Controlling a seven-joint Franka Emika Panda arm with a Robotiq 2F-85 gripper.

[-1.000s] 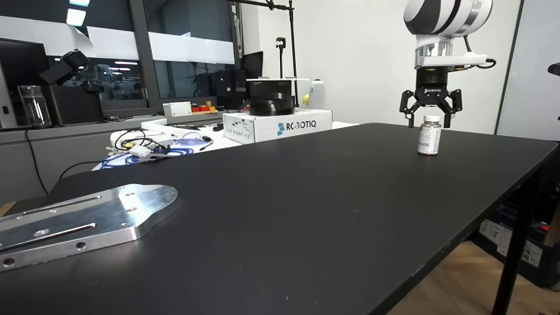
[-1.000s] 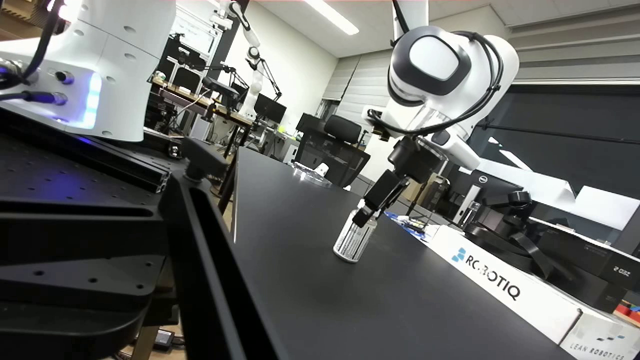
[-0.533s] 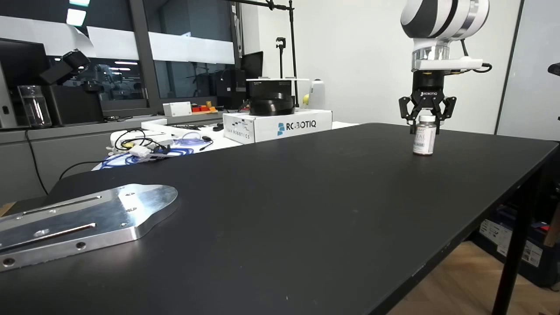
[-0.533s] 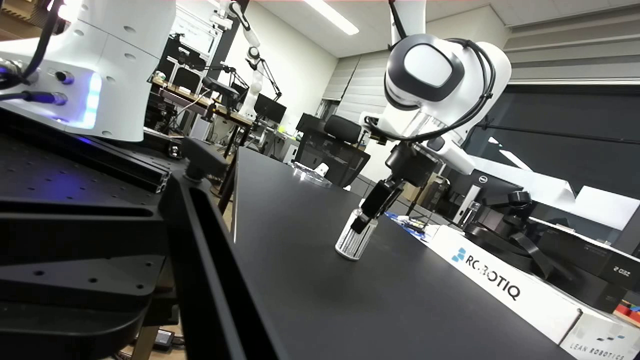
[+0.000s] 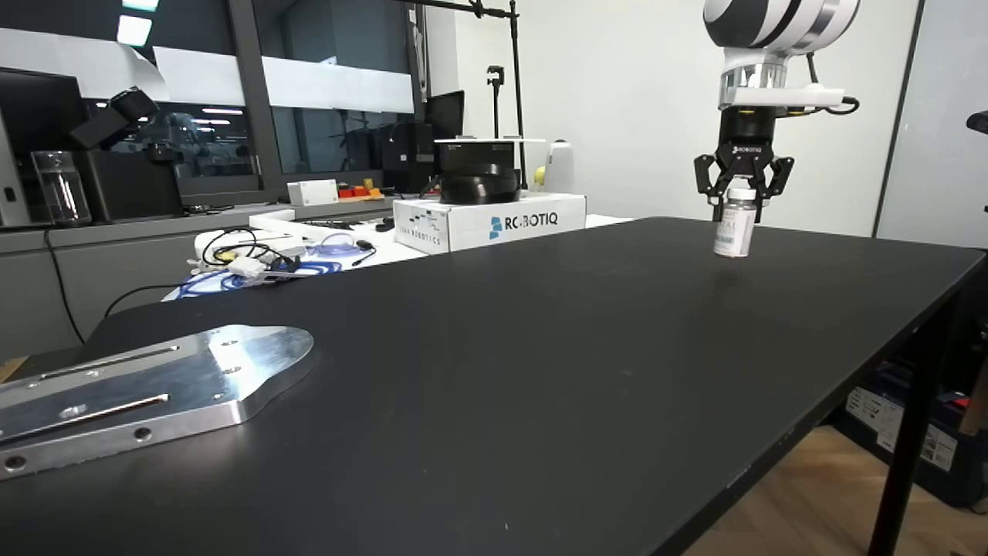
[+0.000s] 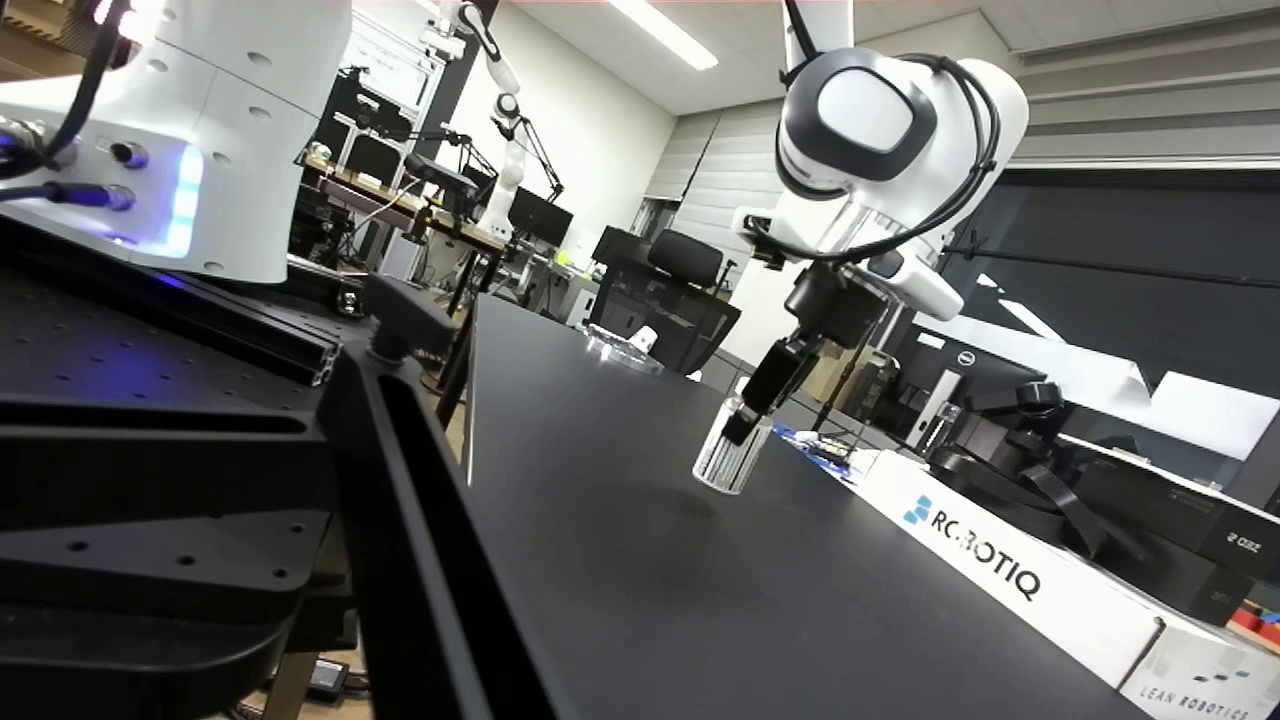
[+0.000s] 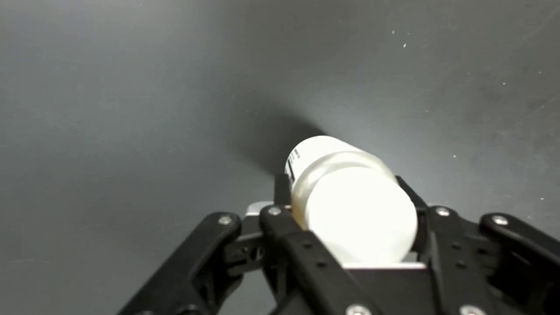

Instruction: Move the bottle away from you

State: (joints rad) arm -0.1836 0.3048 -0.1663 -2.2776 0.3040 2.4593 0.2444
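Observation:
The small white-capped bottle [image 5: 733,232] hangs just above the black table [image 5: 540,347], leaning slightly, with a faint shadow under it in an exterior view. My gripper [image 5: 737,215] is shut around its upper part, one finger on each side. From another side, the bottle [image 6: 730,460] shows its striped label below a black fingertip [image 6: 738,428]. In the wrist view the cap of the bottle [image 7: 361,214] faces the camera between the fingers [image 7: 282,190], and the bottle hides part of the far finger.
A shiny metal plate [image 5: 154,386] lies at the table's far end from the arm. A white Robotiq box [image 5: 494,224] and tangled cables [image 5: 255,262] are beside the table's long side. The white robot base [image 6: 190,140] stands near the table.
The jaws, wide apart around the bottle a second ago, have shut on it. The bottle has risen off the table and shifted slightly, moving with the gripper.

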